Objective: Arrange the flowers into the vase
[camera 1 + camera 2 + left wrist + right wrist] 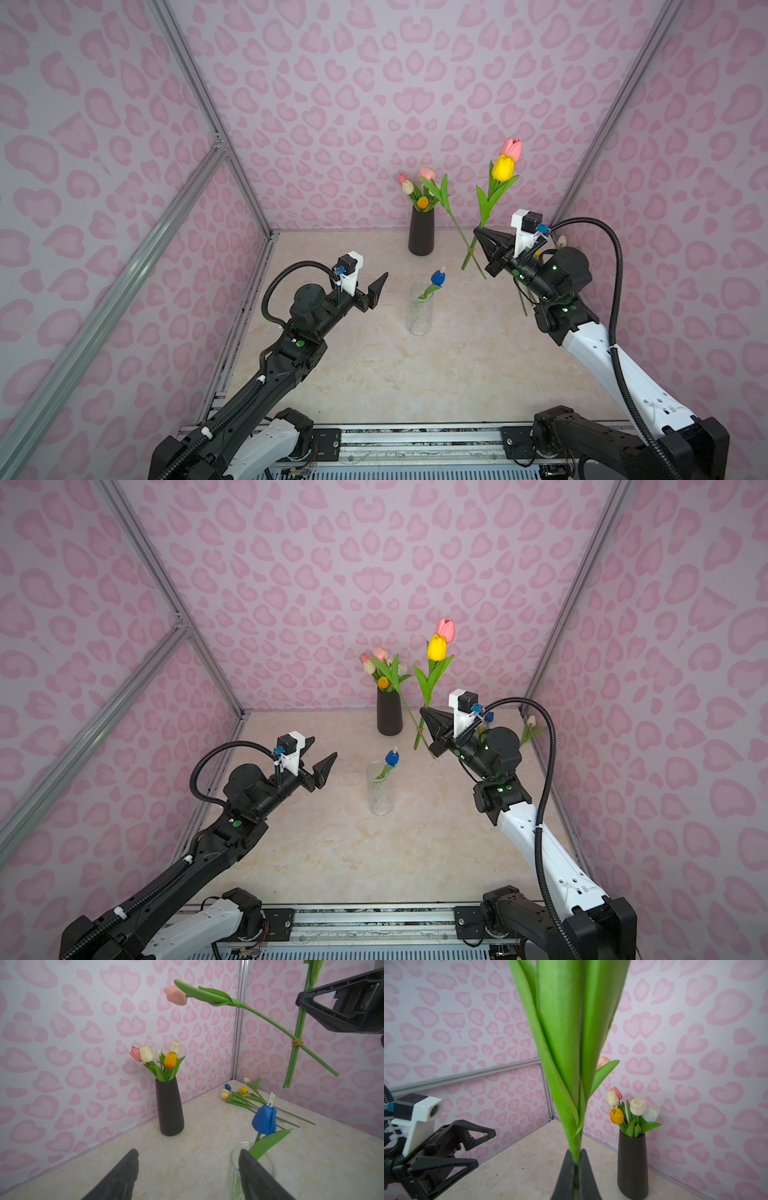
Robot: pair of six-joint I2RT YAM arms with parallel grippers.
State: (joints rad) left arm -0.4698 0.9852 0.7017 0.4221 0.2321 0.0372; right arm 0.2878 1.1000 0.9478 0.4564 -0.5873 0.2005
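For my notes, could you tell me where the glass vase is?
In both top views the glass vase stands mid-table, in front of the black vase, holding a blue tulip.

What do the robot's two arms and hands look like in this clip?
Both arms are black with white shell sections and small green dots. The left arm and right arm each carry a ribbed black cable hose looping to a white wrist camera mount. The left hand and right hand have black, triangular, open-framed fingers.
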